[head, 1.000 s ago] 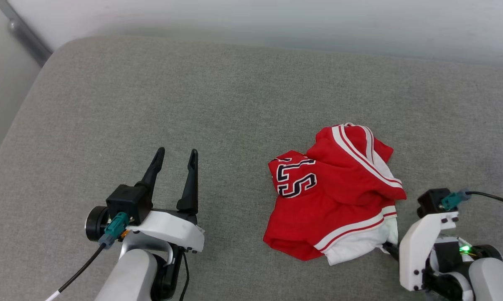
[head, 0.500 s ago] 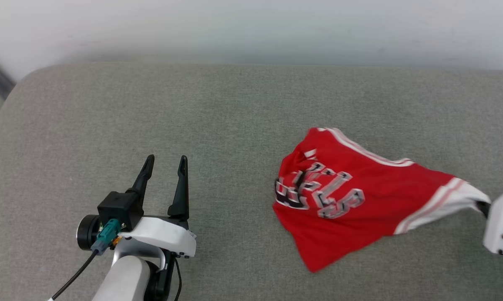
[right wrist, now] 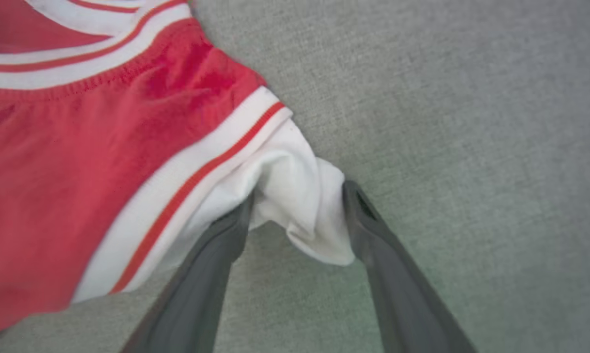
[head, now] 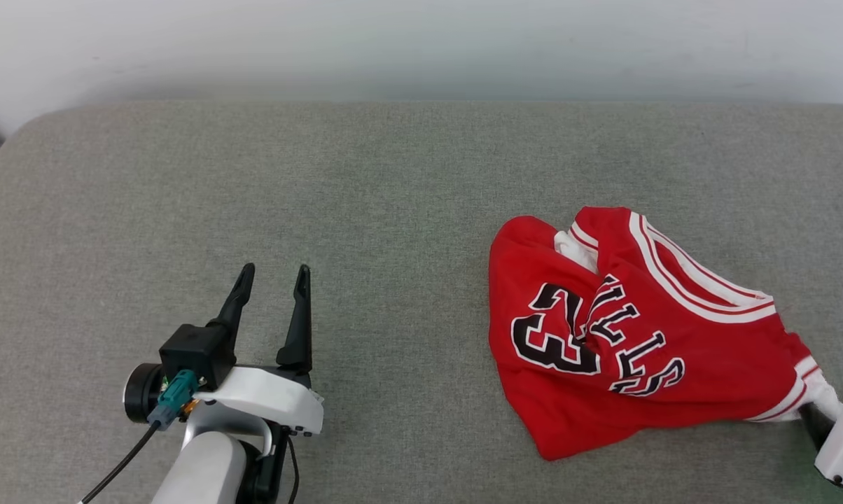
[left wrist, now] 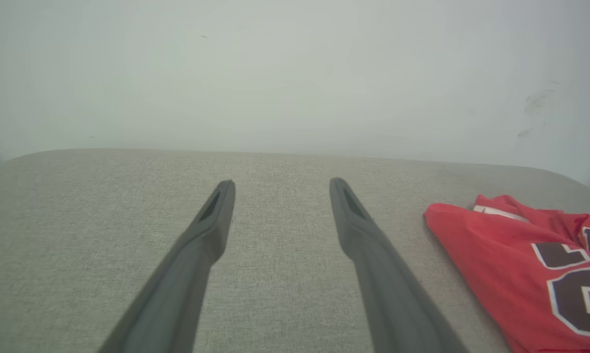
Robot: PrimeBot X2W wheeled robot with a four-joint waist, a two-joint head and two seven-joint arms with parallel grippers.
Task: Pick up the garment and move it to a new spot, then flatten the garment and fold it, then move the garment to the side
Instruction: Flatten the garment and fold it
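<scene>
Move looks done; flattening is next. Right gripper (right wrist: 300,196) stands open around the white sleeve (right wrist: 302,230) of the garment (head: 624,329); left gripper (head: 275,268), well apart from the garment, is open and empty. Regrip 2 corners.

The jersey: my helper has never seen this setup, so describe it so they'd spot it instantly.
On the wide grey cushion below the pale wall, look right of centre. A crumpled red jersey lies there, with black 23 and lettering, one white sleeve between the fingers of the right gripper.
</scene>
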